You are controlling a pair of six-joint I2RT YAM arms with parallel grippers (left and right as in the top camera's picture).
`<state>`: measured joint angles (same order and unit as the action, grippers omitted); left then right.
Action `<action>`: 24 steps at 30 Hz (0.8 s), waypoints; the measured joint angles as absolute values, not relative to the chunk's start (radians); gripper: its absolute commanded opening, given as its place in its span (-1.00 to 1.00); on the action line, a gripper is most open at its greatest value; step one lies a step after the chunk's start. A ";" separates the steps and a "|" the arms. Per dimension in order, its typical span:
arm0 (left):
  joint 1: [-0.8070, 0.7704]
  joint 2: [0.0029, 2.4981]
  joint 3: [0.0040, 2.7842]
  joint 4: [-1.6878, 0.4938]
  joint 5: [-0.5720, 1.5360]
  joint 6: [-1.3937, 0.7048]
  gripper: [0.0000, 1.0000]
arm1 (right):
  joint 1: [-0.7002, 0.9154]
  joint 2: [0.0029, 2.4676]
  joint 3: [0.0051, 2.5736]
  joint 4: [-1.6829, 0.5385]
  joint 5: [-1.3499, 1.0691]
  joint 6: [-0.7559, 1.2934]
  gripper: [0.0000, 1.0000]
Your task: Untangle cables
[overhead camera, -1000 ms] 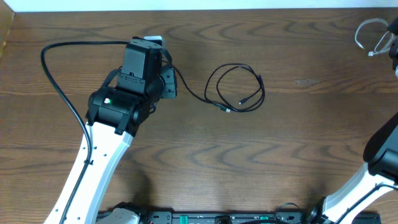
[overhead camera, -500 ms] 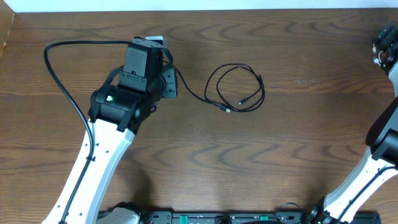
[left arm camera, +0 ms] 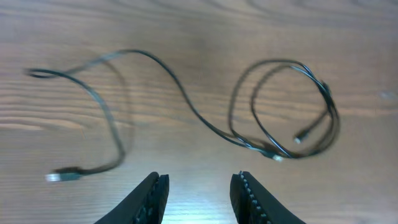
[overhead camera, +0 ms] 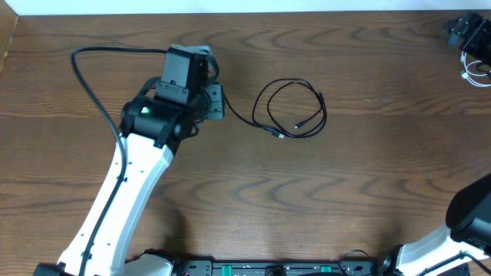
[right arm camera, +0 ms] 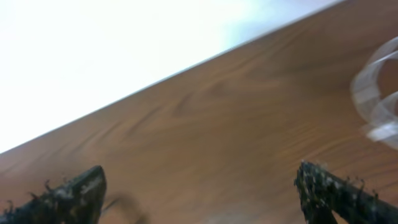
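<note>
- The black cable [overhead camera: 295, 111] lies flat near the middle of the bench [overhead camera: 368, 192], wound into a loose ring of two or three overlapping turns; two small plug ends sit inside and on the lower edge of the ring; whether this is one cord or two laid together I cannot tell.
- From the ring's lower left a thin strand runs off leftward toward the left arm; in the left wrist view it rises, curves over into a wide open loop and ends in a small pale-tipped plug [left arm camera: 62, 176] lying on the wood, apart from the ring.
- The white cable [overhead camera: 474, 70] lies at the far right edge of the bench, well apart from the black one; only a little of it shows, and in the right wrist view it is a pale blur at the frame's edge.
- A thicker black lead [overhead camera: 84, 84] arcs over the bench to the left arm; the arm's body covers the strand's far end from above.
- The left gripper [left arm camera: 199, 196] hangs over the bench just beside the strand — jaws moderately parted, nothing between them, touching no cable.
- The right gripper [right arm camera: 199, 199] is at the far right corner near the white cable — jaws spread wide, bare wood between them, holding nothing.
</note>
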<state>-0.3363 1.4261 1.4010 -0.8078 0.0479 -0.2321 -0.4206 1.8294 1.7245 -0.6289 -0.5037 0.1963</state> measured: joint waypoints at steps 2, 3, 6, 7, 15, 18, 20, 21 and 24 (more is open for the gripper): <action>-0.336 1.464 1.401 -0.808 0.095 -0.232 -0.24 | -0.395 1.829 1.726 -0.701 -0.570 0.194 0.75; -0.336 1.483 1.401 -0.808 0.113 -0.231 -0.21 | -0.375 1.837 1.724 -0.739 -0.593 0.185 0.75; -0.336 1.557 1.401 -0.820 0.174 -0.231 -0.08 | -0.294 1.860 1.710 -0.819 -0.624 0.157 0.71; -0.336 1.573 1.401 -0.829 0.183 -0.230 -0.07 | -0.271 1.861 1.708 -0.837 -0.619 0.150 0.72; -0.337 1.696 1.401 -0.817 0.210 -0.261 0.01 | -0.115 1.861 1.708 -0.915 -0.481 0.136 0.68; -0.345 1.757 1.399 -0.776 0.212 -0.337 0.04 | -0.080 1.861 1.708 -0.924 -0.419 0.132 0.65; -0.358 1.792 1.394 -0.757 0.212 -0.386 0.12 | -0.072 1.861 1.708 -0.928 -0.396 0.129 0.57; -0.369 1.807 1.391 -0.743 0.213 -0.419 0.22 | -0.072 1.861 1.707 -0.931 -0.386 0.128 0.54; -0.405 1.858 1.387 -0.698 0.214 -0.532 0.28 | -0.072 1.861 1.707 -0.931 -0.365 0.125 0.54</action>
<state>-0.4049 1.8576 1.3872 -0.6975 0.2142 -0.5316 -0.0719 1.8610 1.7073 -0.9314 -0.3649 0.1249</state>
